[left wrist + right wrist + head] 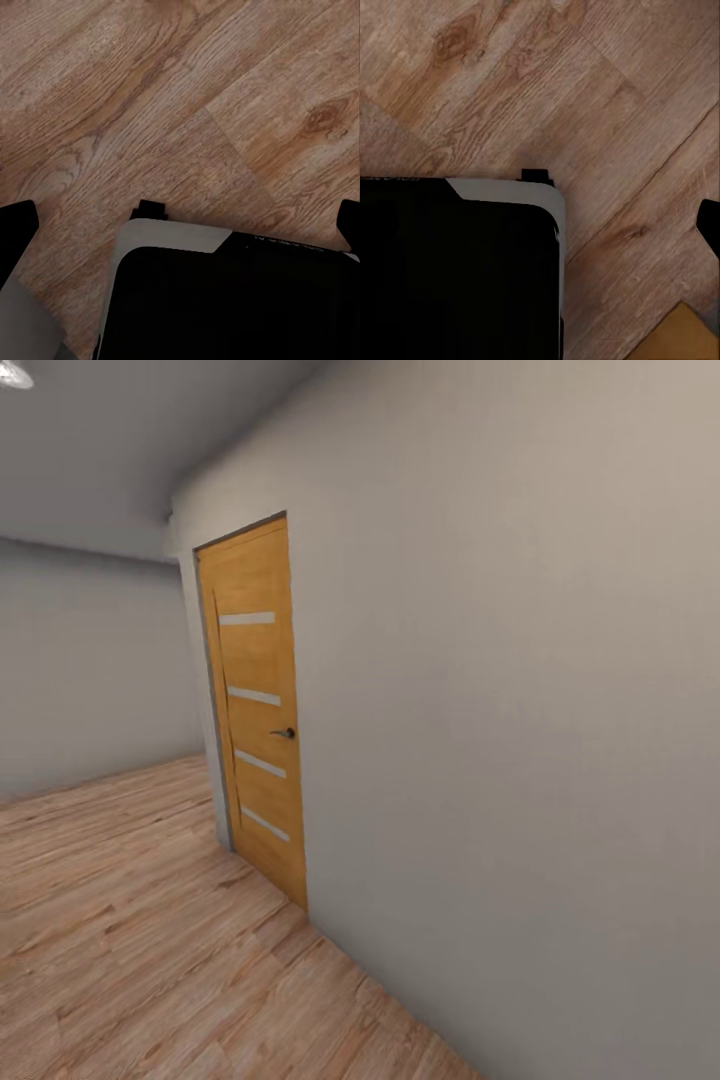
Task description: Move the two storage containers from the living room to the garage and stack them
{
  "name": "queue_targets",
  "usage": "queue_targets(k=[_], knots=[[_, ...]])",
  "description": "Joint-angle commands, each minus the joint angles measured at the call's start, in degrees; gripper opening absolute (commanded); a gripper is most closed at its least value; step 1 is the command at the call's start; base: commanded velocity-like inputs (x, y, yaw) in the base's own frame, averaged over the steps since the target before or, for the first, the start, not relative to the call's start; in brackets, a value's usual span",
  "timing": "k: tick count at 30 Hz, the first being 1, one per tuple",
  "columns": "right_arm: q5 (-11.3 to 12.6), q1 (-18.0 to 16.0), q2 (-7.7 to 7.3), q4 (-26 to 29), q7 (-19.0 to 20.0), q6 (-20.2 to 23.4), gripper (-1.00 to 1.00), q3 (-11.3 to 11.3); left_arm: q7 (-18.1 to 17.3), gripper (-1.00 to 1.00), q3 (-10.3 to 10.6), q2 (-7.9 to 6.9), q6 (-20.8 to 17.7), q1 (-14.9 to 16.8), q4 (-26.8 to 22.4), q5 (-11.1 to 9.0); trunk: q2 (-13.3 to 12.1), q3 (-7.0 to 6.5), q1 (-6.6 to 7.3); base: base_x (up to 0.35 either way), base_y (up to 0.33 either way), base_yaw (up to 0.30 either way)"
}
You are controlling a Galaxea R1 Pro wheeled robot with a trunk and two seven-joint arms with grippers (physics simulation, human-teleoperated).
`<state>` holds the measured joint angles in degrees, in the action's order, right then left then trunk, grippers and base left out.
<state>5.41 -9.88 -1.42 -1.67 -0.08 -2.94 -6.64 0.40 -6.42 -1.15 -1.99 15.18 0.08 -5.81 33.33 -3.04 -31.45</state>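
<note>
The two storage containers are out of view. I am on a light wood plank floor, beside a grey wall. My left gripper hangs over the planks, open, with one black fingertip at each side of the picture and nothing between them. My right gripper also points down at the planks. One of its black fingertips sits far out to one side and holds nothing.
A closed wooden door with pale slats and a dark handle is set in the wall ahead. My black, grey-edged base lies under both wrists. A tan surface sits close to the right wrist.
</note>
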Motion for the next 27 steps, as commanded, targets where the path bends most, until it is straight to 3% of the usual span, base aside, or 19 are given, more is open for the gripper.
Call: queue_targets(k=[1,27], knots=[[0.6,-0.1,0.01,-0.2,0.0,-0.3,1.0,-0.5,0.0,1.0,-0.2,0.01,-0.2,0.0,0.0,-0.6,0.0,0.01,-0.05,0.321,0.0,0.267],[0.6,0.0,-0.07,-0.2,0.0,-0.4,1.0,-0.6,0.0,1.0,-0.2,0.0,-0.2,0.0,0.0,-0.6,0.0,0.01,-0.05,0.321,0.0,0.267]])
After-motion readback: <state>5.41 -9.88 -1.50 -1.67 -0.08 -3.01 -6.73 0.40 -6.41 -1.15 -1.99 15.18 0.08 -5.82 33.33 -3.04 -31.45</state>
